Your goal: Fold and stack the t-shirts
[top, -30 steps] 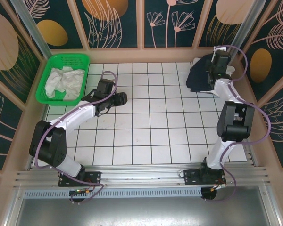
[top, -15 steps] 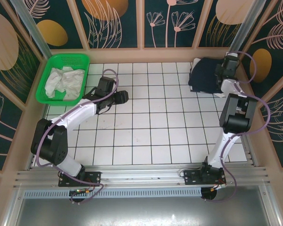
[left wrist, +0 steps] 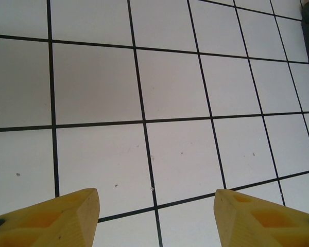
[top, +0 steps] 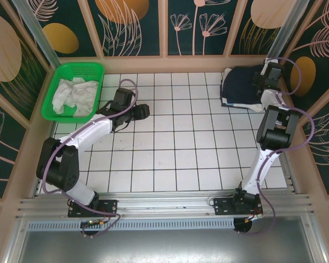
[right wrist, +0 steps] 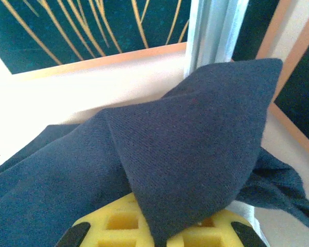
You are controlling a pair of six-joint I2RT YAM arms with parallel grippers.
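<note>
The dark navy t-shirt [top: 238,85] lies spread in the far right corner, on top of a pale cloth whose edge [top: 234,103] shows beneath it. My right gripper [top: 266,74] is at the shirt's right edge, against the corner post. In the right wrist view a fold of the navy t-shirt [right wrist: 195,149] is pinched between the shut yellow fingers [right wrist: 110,224] of my right gripper [right wrist: 171,232]. My left gripper [top: 144,111] hovers over bare tiles left of centre. In the left wrist view my left gripper [left wrist: 157,200] stands open with nothing between its fingers. White t-shirts [top: 74,94] lie crumpled in a basket.
The green basket [top: 79,66] stands at the far left corner. Patterned walls and a metal post [right wrist: 211,25] close in the far side and corners. White tiles [top: 175,142] stretch between the two arms.
My right gripper has pulled the navy t-shirt further into the far right corner, and the cloth now lies flatter and wider. The left arm has barely shifted.
</note>
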